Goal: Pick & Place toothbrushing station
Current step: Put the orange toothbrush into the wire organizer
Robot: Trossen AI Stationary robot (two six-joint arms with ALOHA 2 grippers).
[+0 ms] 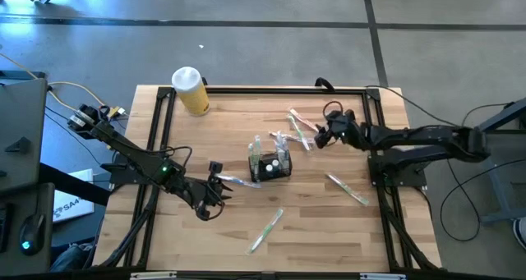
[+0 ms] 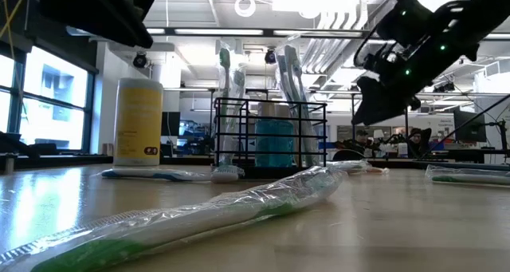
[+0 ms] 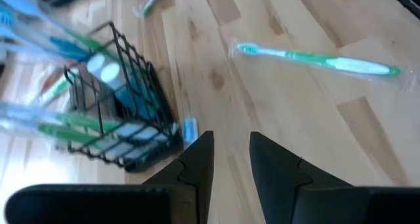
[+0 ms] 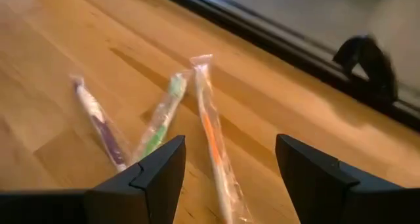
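**Caddy sits between two empty claws**

The black wire-mesh caddy [image 1: 272, 164] stands mid-desk [image 1: 345, 239], just beside the left claw [image 1: 215, 190], whose fingers are a narrow gap apart on nothing. The box-shaped grid holds wrapped toothbrushes and two small blue bottles (upright, crinkly plastic). The right claw [image 1: 320, 137], fingers wide apart and empty, hovers over three wrapped toothbrushes [image 4: 157, 122] near the caddy's other side. Both arms reach low, inward.
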